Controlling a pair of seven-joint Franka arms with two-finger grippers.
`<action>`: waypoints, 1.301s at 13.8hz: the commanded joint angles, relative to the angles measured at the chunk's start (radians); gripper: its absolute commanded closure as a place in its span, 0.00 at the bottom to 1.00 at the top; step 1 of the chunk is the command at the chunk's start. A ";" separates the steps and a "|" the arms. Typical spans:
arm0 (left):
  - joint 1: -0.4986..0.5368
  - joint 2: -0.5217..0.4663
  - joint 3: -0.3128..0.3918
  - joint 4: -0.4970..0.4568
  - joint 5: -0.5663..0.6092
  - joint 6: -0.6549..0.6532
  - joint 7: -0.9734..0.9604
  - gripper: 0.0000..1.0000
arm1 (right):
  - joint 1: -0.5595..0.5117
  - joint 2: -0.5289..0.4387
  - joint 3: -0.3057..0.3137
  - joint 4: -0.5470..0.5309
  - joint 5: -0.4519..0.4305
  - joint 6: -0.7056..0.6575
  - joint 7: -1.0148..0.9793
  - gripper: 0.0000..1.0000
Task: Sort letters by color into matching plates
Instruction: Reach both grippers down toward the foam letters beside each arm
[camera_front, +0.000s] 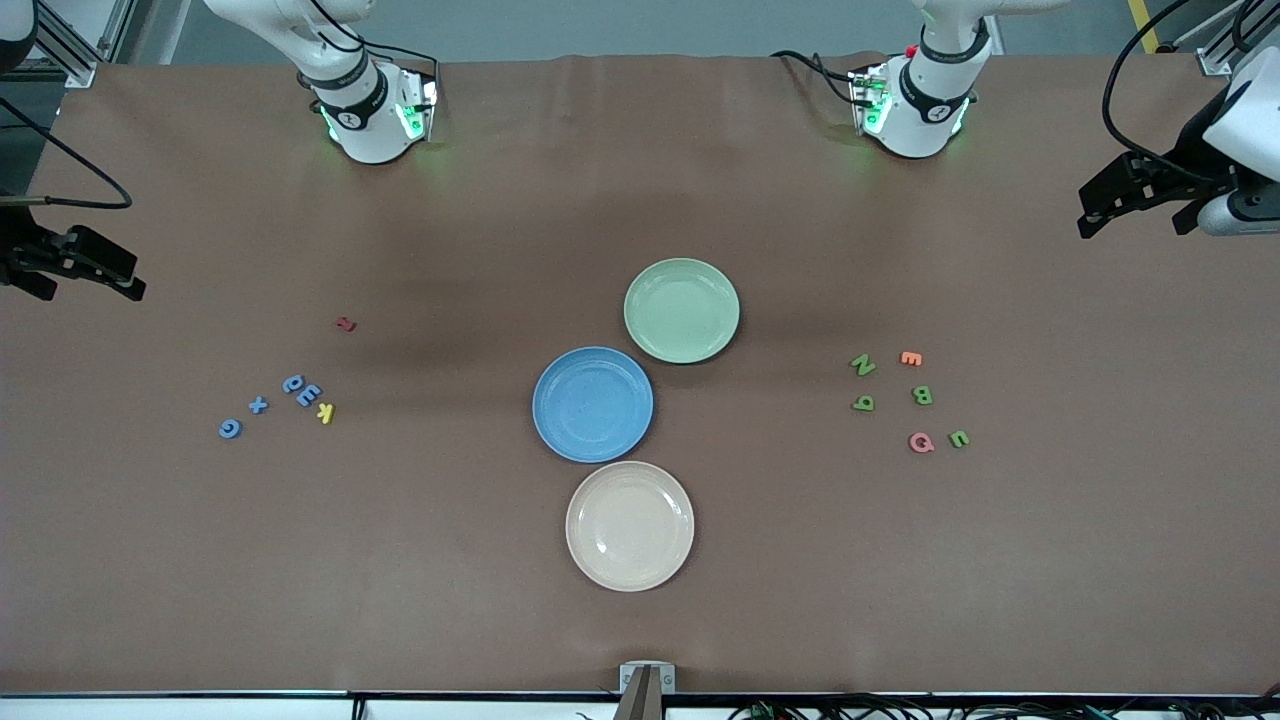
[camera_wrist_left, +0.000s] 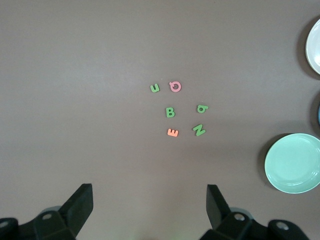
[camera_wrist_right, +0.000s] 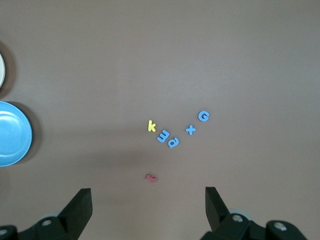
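So the brown table (camera_front: 640, 600) is taking up basically the whole shot, and three plates are sitting in a loose line down its middle: the pale green plate (camera_front: 681, 310) closest to the arm bases, the blue plate (camera_front: 592, 404) just beside it and nearer the front camera, and a cream plate (camera_front: 630, 525) nearest the camera, right next to the blue one. All three are lying bare, no letters in them. The left gripper (camera_front: 1135, 195) is hanging up in the air at its own end of the table, fingers (camera_wrist_left: 80, 205) standing wide apart and holding nothing, and the right gripper (camera_front: 85, 270) is doing the same over its end, fingers (camera_wrist_right: 80, 207) spread and empty too. The four green letters (camera_front: 922, 395) are lying in a loose cluster toward the left arm's end, well apart from the plates, and in the left wrist view they're showing between the two fingers but well clear of them down on the table. An orange E (camera_front: 910, 358) and a pink Q (camera_front: 921, 442) are mixed into that bunch. The four blue letters (camera_front: 303, 394) are lying toward the right arm's end, likewise well clear of that arm's fingers, with a yellow K (camera_front: 325, 413) just beside them and a dark red letter (camera_front: 346, 323) sitting apart, farther from the camera.
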 joint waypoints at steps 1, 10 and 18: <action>0.003 0.007 -0.006 0.021 0.013 -0.012 0.001 0.00 | -0.010 -0.021 0.010 0.006 -0.009 0.009 0.020 0.00; 0.003 0.063 -0.005 -0.049 0.012 0.035 -0.014 0.00 | -0.009 -0.021 0.008 0.026 0.000 0.004 0.011 0.00; -0.009 0.089 -0.072 -0.483 0.012 0.544 -0.265 0.00 | -0.143 0.181 0.007 -0.064 -0.006 0.050 -0.106 0.00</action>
